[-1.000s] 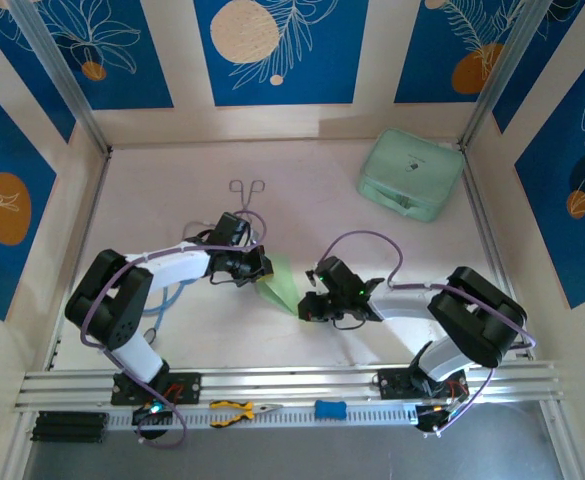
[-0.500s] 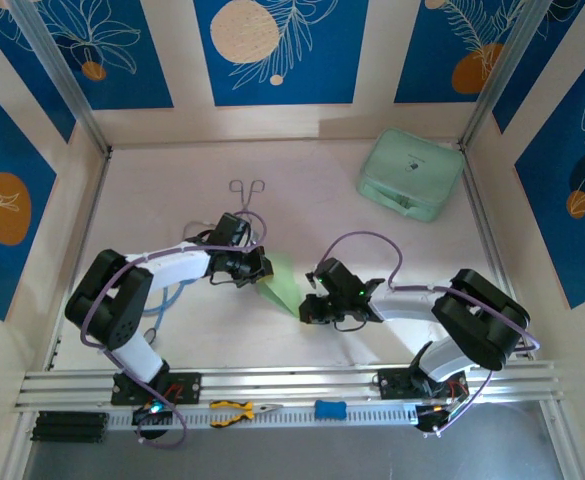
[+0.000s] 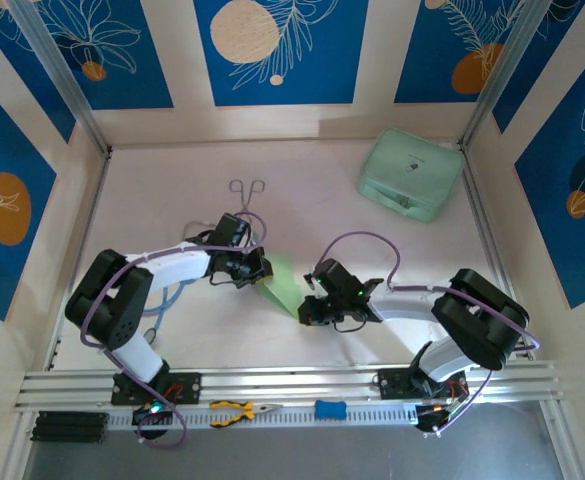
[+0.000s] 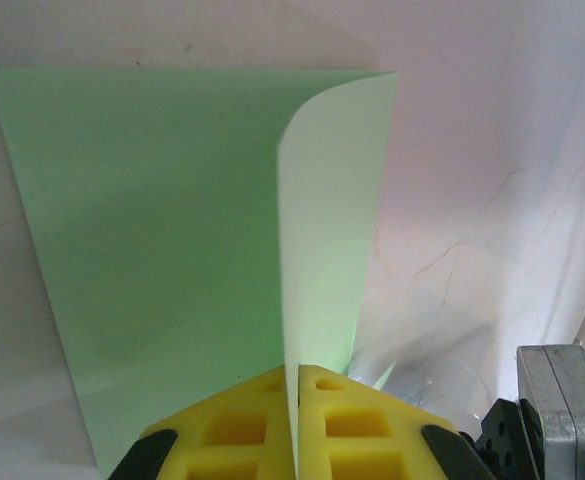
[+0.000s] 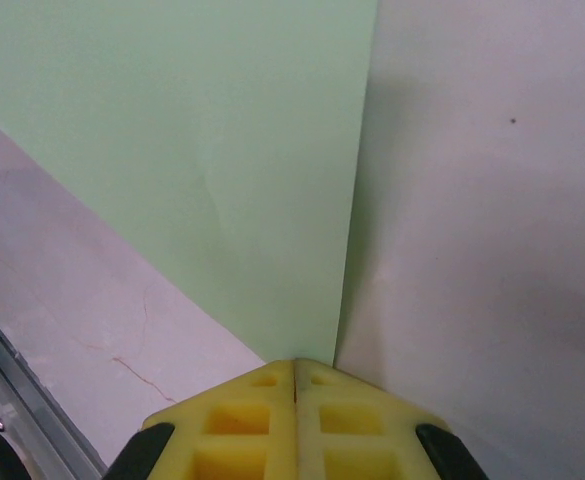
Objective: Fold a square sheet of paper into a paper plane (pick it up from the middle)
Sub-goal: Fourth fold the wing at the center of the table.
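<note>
Left pincer: left gripper (image 4: 294, 378) has its yellow foam pads pressed together, pinching the lifted edge of the thin light-green square sheet of paper (image 4: 152, 230); that flap curls up off the rest.
Right pincer: right gripper (image 5: 294, 368) is clamped closed on a corner of the sheet, with a straight edge running away from the pads.
Sheet: mid-table between the two grippers, plain, far part lying flat on the surface.
Surface: pale pinkish-white tabletop (image 3: 322, 215) with faint scuffs and hairline marks.
On it: bulky mint-green case with rounded corners (image 3: 412, 175) at far right; metal scissor-handled tongs (image 3: 247, 192) just beyond the left gripper.
Near edge: aluminium rail (image 3: 292, 385) holds the arm bases; yellow-handled pliers (image 3: 234, 410) and a small blue tool (image 3: 330, 409) sit in front.
Room: cream walls with blue leaf-print panels (image 3: 272, 50) on three sides.
Arms: both elbows bent outward, forearms low, reaching inward; wrists face each other across the sheet.
</note>
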You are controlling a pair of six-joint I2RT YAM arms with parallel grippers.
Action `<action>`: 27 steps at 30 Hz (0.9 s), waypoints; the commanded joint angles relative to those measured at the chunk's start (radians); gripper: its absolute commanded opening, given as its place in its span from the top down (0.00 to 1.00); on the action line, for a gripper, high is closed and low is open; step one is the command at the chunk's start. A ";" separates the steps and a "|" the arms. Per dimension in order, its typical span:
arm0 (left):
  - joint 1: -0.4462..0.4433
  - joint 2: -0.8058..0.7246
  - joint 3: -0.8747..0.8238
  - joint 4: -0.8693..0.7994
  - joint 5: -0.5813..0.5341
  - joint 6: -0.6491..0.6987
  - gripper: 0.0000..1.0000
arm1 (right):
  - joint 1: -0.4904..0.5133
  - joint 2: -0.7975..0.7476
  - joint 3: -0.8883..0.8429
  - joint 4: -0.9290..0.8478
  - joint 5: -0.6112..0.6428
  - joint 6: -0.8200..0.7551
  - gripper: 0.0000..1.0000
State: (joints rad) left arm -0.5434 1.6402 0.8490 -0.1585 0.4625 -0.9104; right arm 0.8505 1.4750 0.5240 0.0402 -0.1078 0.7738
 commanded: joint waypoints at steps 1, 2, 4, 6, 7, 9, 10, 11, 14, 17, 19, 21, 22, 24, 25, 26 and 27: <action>0.011 0.000 -0.012 -0.002 -0.022 -0.008 0.97 | 0.000 -0.013 -0.018 -0.081 -0.045 -0.036 1.00; 0.012 0.002 -0.014 0.000 -0.022 -0.012 0.97 | -0.001 -0.014 -0.023 -0.070 -0.047 -0.033 1.00; 0.011 0.001 -0.018 0.007 -0.020 -0.017 0.98 | -0.005 -0.014 -0.027 -0.057 -0.059 -0.033 1.00; 0.011 0.001 -0.022 0.014 -0.016 -0.020 0.98 | -0.004 -0.017 -0.026 -0.047 -0.064 -0.031 1.00; 0.011 0.002 -0.022 0.017 -0.014 -0.021 0.98 | -0.004 -0.017 -0.025 -0.047 -0.066 -0.033 1.00; 0.011 0.001 -0.025 0.016 -0.015 -0.024 0.98 | -0.005 0.002 0.003 -0.111 -0.043 -0.041 1.00; 0.011 0.000 -0.026 0.016 -0.015 -0.025 0.98 | -0.002 0.010 0.015 -0.132 -0.042 -0.052 1.00; 0.012 -0.003 -0.028 0.018 -0.017 -0.027 0.98 | -0.001 0.013 0.021 -0.144 -0.038 -0.059 1.00; 0.012 -0.018 -0.037 0.024 -0.012 -0.046 0.98 | 0.001 -0.045 0.017 -0.141 0.013 -0.051 0.99; 0.011 -0.041 -0.052 0.018 -0.019 -0.083 0.98 | 0.002 -0.142 0.007 -0.122 0.065 -0.067 0.94; 0.010 -0.057 -0.063 0.014 -0.025 -0.107 1.00 | 0.014 -0.195 0.010 -0.118 0.125 -0.093 0.88; 0.011 -0.071 -0.070 0.009 -0.033 -0.132 1.00 | 0.057 -0.240 0.001 -0.092 0.237 -0.148 0.75; 0.010 -0.076 -0.073 0.008 -0.035 -0.142 1.00 | 0.084 -0.248 -0.009 -0.065 0.280 -0.186 0.71; 0.010 -0.084 -0.074 0.005 -0.037 -0.160 1.00 | 0.157 -0.244 -0.018 0.000 0.387 -0.285 0.63; 0.011 -0.088 -0.073 0.004 -0.036 -0.165 1.00 | 0.192 -0.233 -0.020 0.026 0.444 -0.329 0.60; 0.010 -0.091 -0.070 0.001 -0.035 -0.168 0.99 | 0.229 -0.214 -0.019 0.055 0.506 -0.384 0.59; 0.010 -0.092 -0.068 -0.006 -0.035 -0.168 0.99 | 0.264 -0.193 -0.015 0.079 0.563 -0.430 0.56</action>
State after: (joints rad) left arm -0.5388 1.5734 0.7860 -0.1463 0.4389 -1.0470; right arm 1.0428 1.2446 0.5262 0.0357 0.2337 0.5243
